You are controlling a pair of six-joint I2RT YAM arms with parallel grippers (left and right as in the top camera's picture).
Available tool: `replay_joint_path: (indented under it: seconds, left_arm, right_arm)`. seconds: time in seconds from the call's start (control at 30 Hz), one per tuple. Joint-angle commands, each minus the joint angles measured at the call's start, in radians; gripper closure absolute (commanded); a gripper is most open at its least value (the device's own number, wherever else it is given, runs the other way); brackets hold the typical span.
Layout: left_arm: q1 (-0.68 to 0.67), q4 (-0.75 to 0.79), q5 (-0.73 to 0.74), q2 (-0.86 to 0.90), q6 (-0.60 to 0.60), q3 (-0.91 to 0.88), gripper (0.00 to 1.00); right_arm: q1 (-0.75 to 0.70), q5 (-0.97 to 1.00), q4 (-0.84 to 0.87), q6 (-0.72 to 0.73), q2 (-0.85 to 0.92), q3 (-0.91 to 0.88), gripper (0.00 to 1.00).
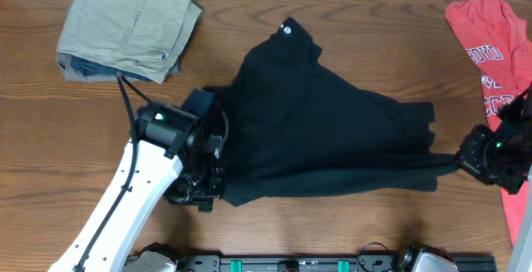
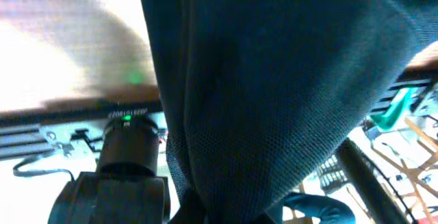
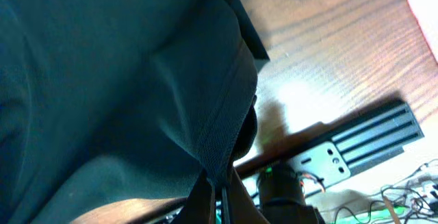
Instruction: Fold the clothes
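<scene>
The black shirt (image 1: 324,131) is laid out in the middle of the table (image 1: 75,139). Its collar end is turned toward the far side, where a small white mark (image 1: 287,30) is seen on the fabric. Its near edge is drawn into an almost straight line between the two arms.

The left end of this edge is held by the left gripper (image 1: 202,190), which is closed on the fabric. In the left wrist view the cloth is gathered into a narrow bunch at the bottom of the frame. The fingers themselves are covered there, so the exact place of the grip cannot be made out.

The right end is held by the right gripper (image 1: 464,157). In the right wrist view its fingers are pressed together on a thin fold of the hem.

Folded khaki trousers (image 1: 129,22) are placed at the far left corner, well apart from the shirt. A red T-shirt (image 1: 490,47) with white lettering is lying at the right edge.
</scene>
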Motion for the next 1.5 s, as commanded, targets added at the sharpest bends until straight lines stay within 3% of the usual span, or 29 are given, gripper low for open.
replay_joint_path:
  seconds: [0.0, 0.37, 0.83, 1.0, 1.47]
  left_arm:
    - [-0.001, 0.019, -0.008, -0.014, -0.027, -0.035, 0.94]
    - [-0.001, 0.237, -0.009, -0.002, -0.027, -0.066, 0.94]
    - [-0.001, 0.061, -0.012, -0.001, -0.027, -0.066, 0.95]
    - [-0.001, 0.057, -0.012, -0.001, -0.026, -0.069, 0.94]
    - [-0.001, 0.247, -0.05, 0.001, -0.027, -0.072, 0.94]
  right_arm:
    - [0.011, 0.013, -0.008, -0.006, -0.031, -0.001, 0.99]
    - [0.014, 0.008, -0.048, -0.013, -0.073, -0.02, 0.99]
    - [0.014, -0.017, -0.048, 0.005, -0.315, -0.174, 0.99]
    - [0.013, -0.017, -0.043, 0.006, -0.304, -0.177, 0.99]
    - [0.013, -0.018, 0.037, 0.007, -0.193, -0.181, 0.99]
